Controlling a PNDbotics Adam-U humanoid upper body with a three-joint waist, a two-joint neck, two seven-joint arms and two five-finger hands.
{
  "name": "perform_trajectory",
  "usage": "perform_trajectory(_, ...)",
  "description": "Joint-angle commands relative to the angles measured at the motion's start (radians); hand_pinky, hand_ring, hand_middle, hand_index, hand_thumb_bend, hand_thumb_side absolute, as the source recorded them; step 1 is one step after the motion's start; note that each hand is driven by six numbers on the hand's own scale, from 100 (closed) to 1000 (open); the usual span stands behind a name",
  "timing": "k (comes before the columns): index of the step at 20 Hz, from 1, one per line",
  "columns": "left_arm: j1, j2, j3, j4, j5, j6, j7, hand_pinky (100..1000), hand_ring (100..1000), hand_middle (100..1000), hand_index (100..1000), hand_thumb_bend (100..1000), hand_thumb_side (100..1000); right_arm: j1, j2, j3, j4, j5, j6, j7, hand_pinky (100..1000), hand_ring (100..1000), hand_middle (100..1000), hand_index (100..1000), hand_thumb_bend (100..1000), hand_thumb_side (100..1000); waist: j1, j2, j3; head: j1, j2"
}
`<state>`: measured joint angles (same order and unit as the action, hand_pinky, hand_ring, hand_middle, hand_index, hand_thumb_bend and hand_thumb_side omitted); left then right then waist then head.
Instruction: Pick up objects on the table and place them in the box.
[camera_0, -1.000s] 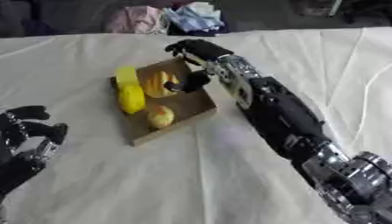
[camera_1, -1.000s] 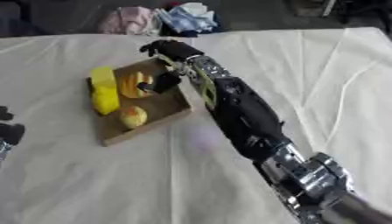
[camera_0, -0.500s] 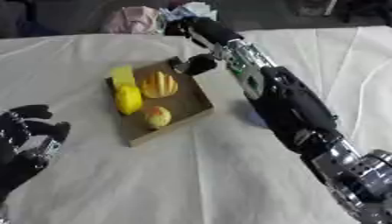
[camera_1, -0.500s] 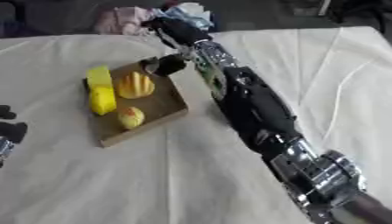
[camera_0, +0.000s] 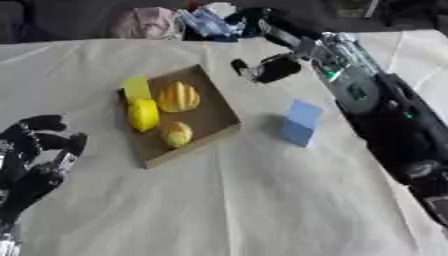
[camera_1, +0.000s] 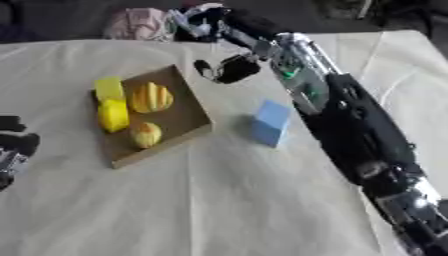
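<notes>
A brown cardboard box (camera_0: 216, 114) lies left of centre on the white cloth. It holds a yellow block (camera_0: 136, 87), a yellow lemon-like fruit (camera_0: 143, 115), a striped yellow-orange croissant (camera_0: 178, 96) and a small yellow-orange fruit (camera_0: 176, 133). To the right of the box a light blue block (camera_0: 301, 122) stands on the cloth. My right arm reaches from the lower right to the far edge; my right hand (camera_0: 278, 68) hangs open and holds nothing, beyond the box's far right corner. At the lower left my left hand (camera_0: 35, 160) rests open.
A pile of pink and blue-white cloth items (camera_0: 157, 22) lies at the table's far edge, close behind my right hand. My right forearm (camera_0: 385, 115) runs just right of the blue block. White cloth (camera_0: 245, 200) covers the near half of the table.
My right hand has left the box and moved away toward the far right edge. With the arm out of the way, the blue block now shows. The left hand has stayed put.
</notes>
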<state>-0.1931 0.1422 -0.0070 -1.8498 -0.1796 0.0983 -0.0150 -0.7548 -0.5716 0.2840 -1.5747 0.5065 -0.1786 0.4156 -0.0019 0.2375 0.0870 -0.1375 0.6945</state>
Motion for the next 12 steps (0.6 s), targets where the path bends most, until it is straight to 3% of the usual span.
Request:
perform_trajectory(1,-0.003,0.022,0.015,-0.015,-0.006,0.001,0.013,680,574,607,724,543,392,0.056,-0.100,-0.027,-0.170,-0.086,-0.007,0.049,754,785,888,961,185,361,-0.012,-0.014,-0.007,0.010,0.004)
perform_trajectory(6,-0.002,0.024,0.020,-0.013,-0.007,0.003,0.017,681,575,607,725,541,394,0.213,-0.178,-0.045,-0.312,-0.115,-0.049,0.187,785,815,919,978,229,378,-0.011,-0.014,-0.019,0.014,0.003)
perform_trajectory(12,0.001,0.023,0.021,-0.009,-0.010,0.005,0.014,683,576,609,726,539,399,0.329,-0.192,-0.056,-0.316,-0.060,-0.056,0.292,803,840,939,991,281,418,-0.010,-0.013,-0.030,0.016,0.003)
